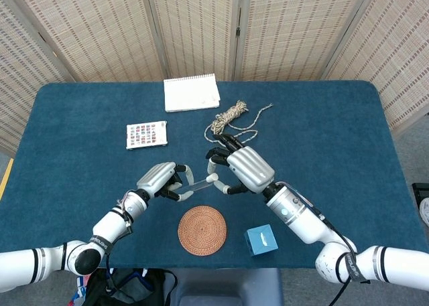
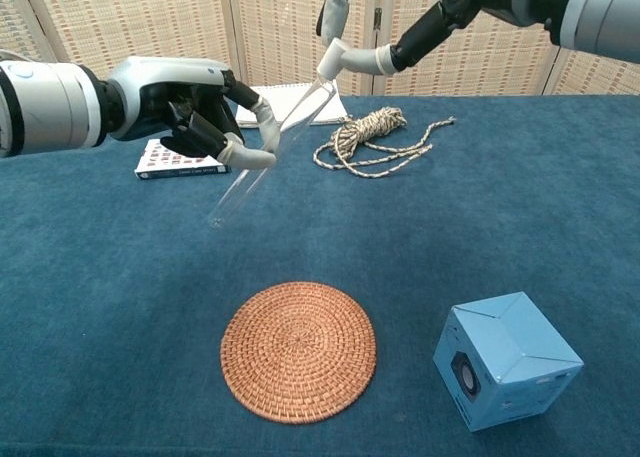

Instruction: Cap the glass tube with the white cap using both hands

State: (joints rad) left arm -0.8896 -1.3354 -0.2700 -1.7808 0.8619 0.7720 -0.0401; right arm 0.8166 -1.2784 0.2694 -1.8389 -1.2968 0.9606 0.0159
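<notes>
Coaster [image 2: 298, 350], blue box [image 2: 505, 373], rope [image 2: 376, 138], notepad [image 1: 192, 93], cards [image 1: 146, 134].
</notes>
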